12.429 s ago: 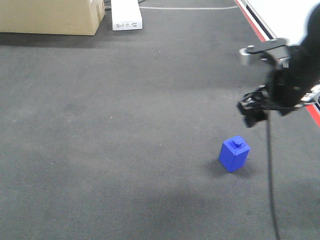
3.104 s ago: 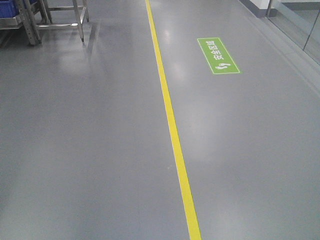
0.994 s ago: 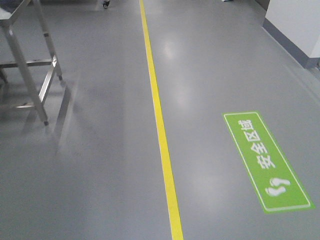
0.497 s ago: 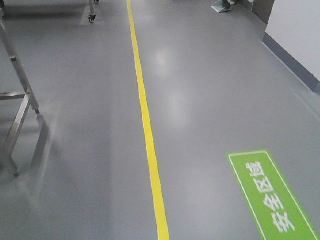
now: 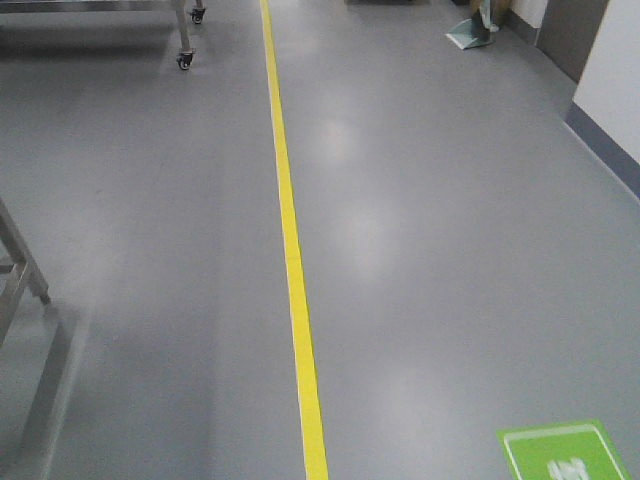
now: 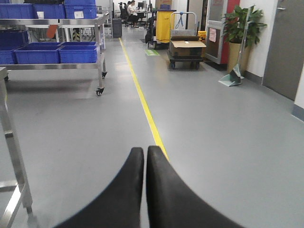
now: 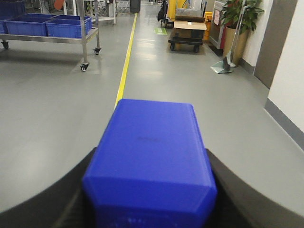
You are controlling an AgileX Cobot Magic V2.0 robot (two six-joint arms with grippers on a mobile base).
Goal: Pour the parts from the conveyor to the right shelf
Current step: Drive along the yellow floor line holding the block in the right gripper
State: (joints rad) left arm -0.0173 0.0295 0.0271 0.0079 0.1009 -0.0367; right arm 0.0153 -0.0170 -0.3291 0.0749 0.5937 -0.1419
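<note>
Bright, even overhead light. Pale glare patches on floor (image 5: 335, 135). Front view mostly sharp. Close to lens, block (image 7: 149, 161) slightly soft.

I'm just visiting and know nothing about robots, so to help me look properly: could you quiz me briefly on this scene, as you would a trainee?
1. Multiple choice: what does the right gripper hold? A) a small bright blue plastic block B) a red metal can C) nothing
2. True or false: the left gripper is spread wide open.
3. Fill in: the long painted floor line is ___ in colour.
Key: 1 A; 2 false, it is shut and empty; 3 yellow.
</note>
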